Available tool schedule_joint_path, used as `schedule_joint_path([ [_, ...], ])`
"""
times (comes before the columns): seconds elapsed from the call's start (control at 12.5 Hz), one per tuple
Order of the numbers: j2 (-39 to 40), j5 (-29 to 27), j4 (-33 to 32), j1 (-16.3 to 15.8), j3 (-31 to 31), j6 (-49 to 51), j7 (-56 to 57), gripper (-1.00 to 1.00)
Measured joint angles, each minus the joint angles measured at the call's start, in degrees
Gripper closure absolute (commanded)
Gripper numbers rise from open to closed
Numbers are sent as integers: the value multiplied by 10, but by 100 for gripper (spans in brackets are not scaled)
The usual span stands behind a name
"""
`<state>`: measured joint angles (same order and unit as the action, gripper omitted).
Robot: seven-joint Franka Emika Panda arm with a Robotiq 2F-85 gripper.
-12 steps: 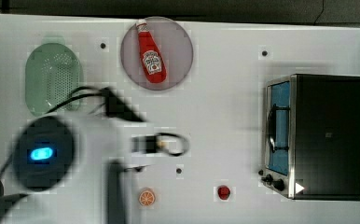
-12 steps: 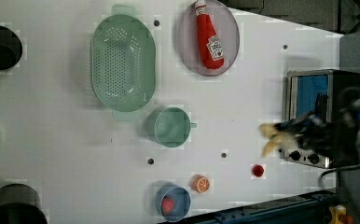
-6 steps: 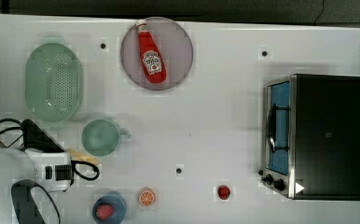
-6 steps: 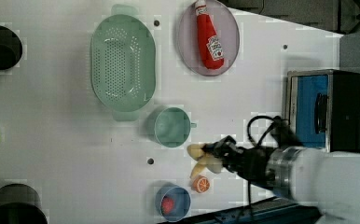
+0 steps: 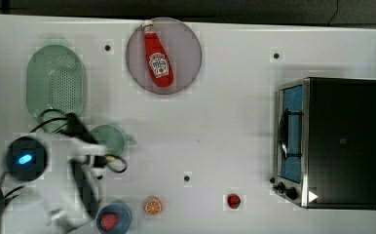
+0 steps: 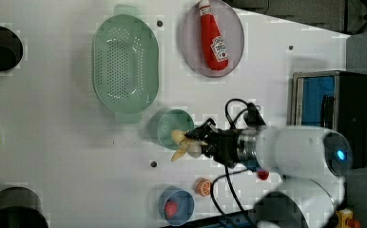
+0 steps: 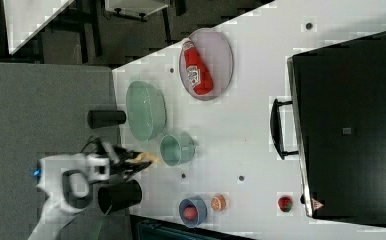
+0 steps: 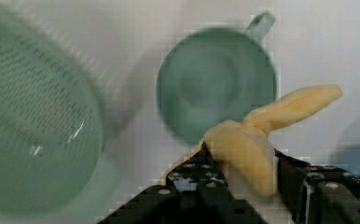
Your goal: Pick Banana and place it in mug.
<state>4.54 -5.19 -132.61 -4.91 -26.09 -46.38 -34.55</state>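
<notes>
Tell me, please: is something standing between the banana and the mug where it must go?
Nothing visible does. The hand holds the banana at the rim of the mug, which looks empty inside.

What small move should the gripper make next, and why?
Probably shift a little further over the mug before opening. The gripper holds the banana at the mug's rim, not over its middle, and the mug looks empty.

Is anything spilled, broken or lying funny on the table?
Nothing looks spilled or broken. The ketchup bottle lies flat on its side on the round plate instead of standing. The gripper holds the banana at the rim of the mug, not inside it yet.
</notes>
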Motion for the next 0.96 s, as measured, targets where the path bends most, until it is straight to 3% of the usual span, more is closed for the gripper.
schedule_joint_path([
  [0.08, 23, 12, -12, 12, 7, -22, -2, 24],
  [0.4, 113, 35, -21, 34, 17, -43, -13, -62],
  [0.56, 99, 36, -22, 32, 19, -58, -13, -99],
  [0.96, -21, 25, -21, 19, 26, -5, -18, -100],
])
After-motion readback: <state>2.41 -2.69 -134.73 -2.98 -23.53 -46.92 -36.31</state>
